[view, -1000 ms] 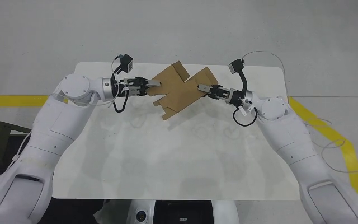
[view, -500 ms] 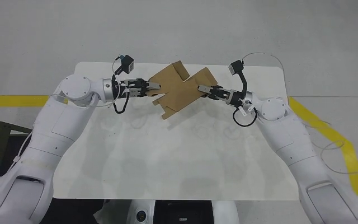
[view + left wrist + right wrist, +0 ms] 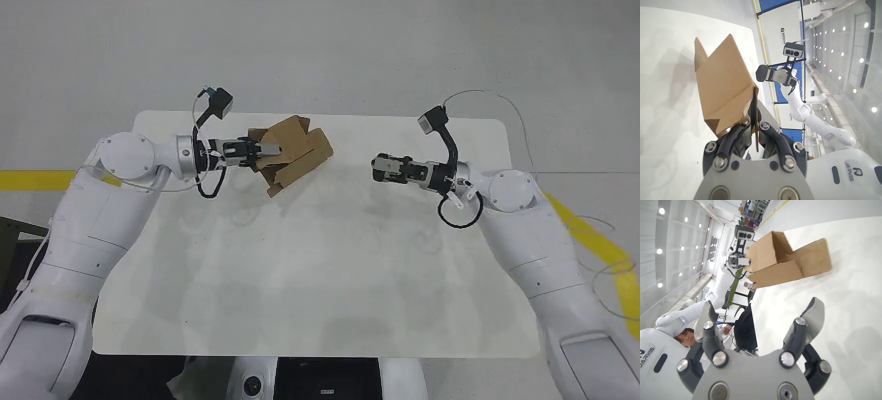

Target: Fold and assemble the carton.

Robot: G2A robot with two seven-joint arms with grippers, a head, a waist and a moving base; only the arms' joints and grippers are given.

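The carton (image 3: pixel 292 153) is over the far left part of the surface (image 3: pixel 320 280), its left edge gripped in the left gripper (image 3: pixel 264 150). The right gripper (image 3: pixel 377 166) is to its right, well apart.

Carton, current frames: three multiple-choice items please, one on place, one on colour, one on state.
1. Where on the table is the carton?
A. far side, toward the left arm
B. near edge, centre
C. far right corner

2. What colour is the carton?
A. white
B. brown
C. blue

3. What state is the right pincer in?
A. shut on the carton
B. shut on nothing
C. open, empty

Key:
1 A: the top view shows it at the far side by the left pincer, which is shut on it.
2 B: it is plain brown cardboard in every view.
3 C: the right wrist view shows its fingers spread, with the carton well apart from them.
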